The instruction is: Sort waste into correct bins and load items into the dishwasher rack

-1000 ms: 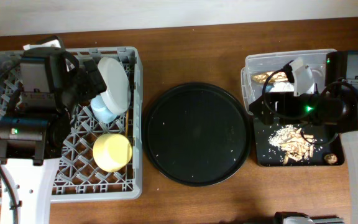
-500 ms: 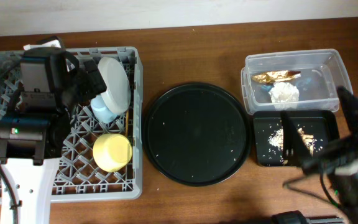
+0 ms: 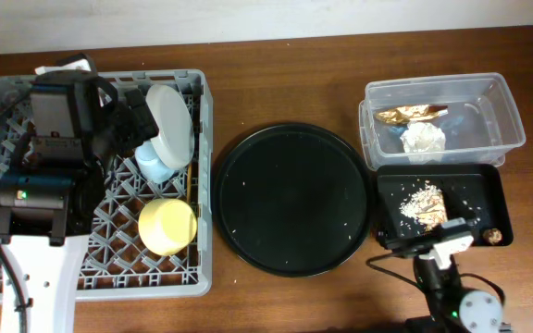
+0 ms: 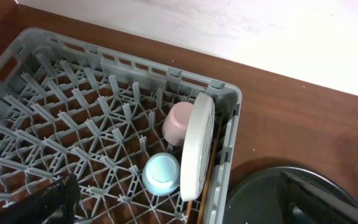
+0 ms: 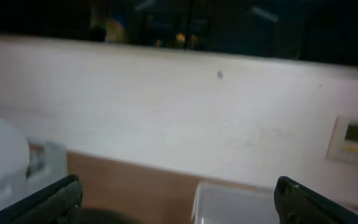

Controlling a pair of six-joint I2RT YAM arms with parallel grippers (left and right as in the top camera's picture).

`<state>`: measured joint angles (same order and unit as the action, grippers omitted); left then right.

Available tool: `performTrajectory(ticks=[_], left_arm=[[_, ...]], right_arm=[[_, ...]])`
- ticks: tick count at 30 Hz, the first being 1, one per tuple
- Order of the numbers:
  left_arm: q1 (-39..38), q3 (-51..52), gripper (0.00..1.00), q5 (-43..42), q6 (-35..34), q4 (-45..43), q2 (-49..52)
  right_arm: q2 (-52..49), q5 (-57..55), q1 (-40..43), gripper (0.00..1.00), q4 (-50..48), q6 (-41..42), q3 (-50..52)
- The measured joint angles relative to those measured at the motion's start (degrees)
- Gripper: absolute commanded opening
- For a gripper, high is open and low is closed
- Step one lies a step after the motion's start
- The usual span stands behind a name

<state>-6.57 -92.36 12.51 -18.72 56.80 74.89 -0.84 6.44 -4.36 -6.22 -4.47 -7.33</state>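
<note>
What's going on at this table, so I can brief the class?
A two-armed robot is clearing up. The plate, pink cup, blue cup and yellow bowl sit in the grey rack, with the left gripper open above it. The foil wrapper and napkin lie in the clear tub, crumbs in the black tray. The right gripper is open, holding nothing.

A dark brown wooden bench (image 3: pixel 285 83) stands against a plain white wall (image 3: pixel 248 18); seen from the right wrist, a pale wall plate (image 5: pixel 357 140) sits at right, a dark band (image 5: pixel 42 18) with small lights above
</note>
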Motion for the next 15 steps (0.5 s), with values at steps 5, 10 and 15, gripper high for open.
performTrajectory(ticks=[5, 10, 15], left_arm=[[0.0, 0.0, 0.99, 0.0, 0.0, 0.0, 0.0], [0.0, 0.0, 0.99, 0.0, 0.0, 0.0, 0.0], [0.0, 0.0, 0.99, 0.0, 0.0, 0.0, 0.0]], right_arm=[[0.0, -2.3, 0.0, 0.99, -3.1, 0.0, 6.3], [0.2, -3.1, 0.0, 0.99, 10.1, 0.0, 6.7], [0.2, -3.5, 0.0, 0.99, 10.1, 0.0, 6.7]])
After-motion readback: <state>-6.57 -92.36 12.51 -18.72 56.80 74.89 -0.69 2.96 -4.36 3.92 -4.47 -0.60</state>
